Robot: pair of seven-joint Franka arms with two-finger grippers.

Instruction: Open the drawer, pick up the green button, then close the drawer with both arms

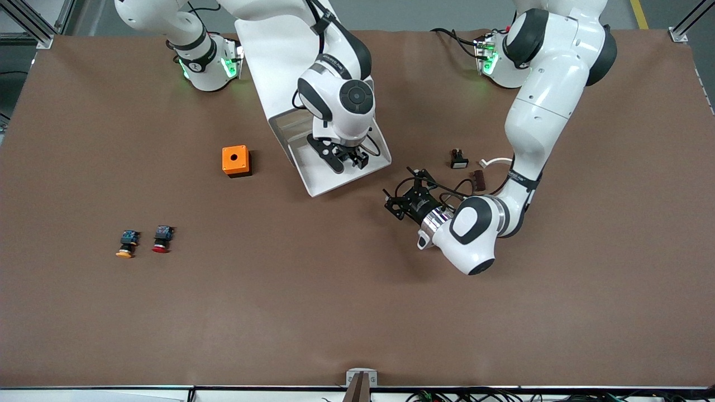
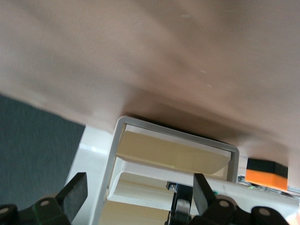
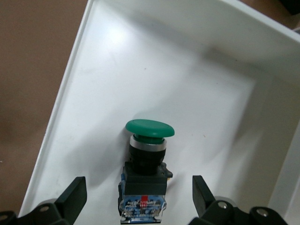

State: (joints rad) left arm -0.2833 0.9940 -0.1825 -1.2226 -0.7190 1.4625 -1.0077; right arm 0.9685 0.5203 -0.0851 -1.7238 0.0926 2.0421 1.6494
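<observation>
The white cabinet (image 1: 262, 56) stands between the two arm bases, and its top drawer (image 1: 321, 180) is pulled out toward the front camera. In the right wrist view the green-capped button (image 3: 146, 159) lies on its side on the drawer floor (image 3: 117, 70). My right gripper (image 3: 138, 197) is down in the drawer (image 1: 347, 162), open, one finger on each side of the button's blue back, not touching it. The right hand hides the button in the front view. My left gripper (image 1: 401, 194) hangs open and empty just off the drawer's corner at the left arm's end, facing the cabinet's cream drawer fronts (image 2: 173, 152).
An orange box (image 1: 236, 161) with a hole in its top sits beside the drawer toward the right arm's end. A yellow-capped button (image 1: 127, 244) and a red-capped button (image 1: 162, 239) lie nearer the front camera. Small parts (image 1: 459, 159) and a brown piece (image 1: 479, 180) lie by the left arm.
</observation>
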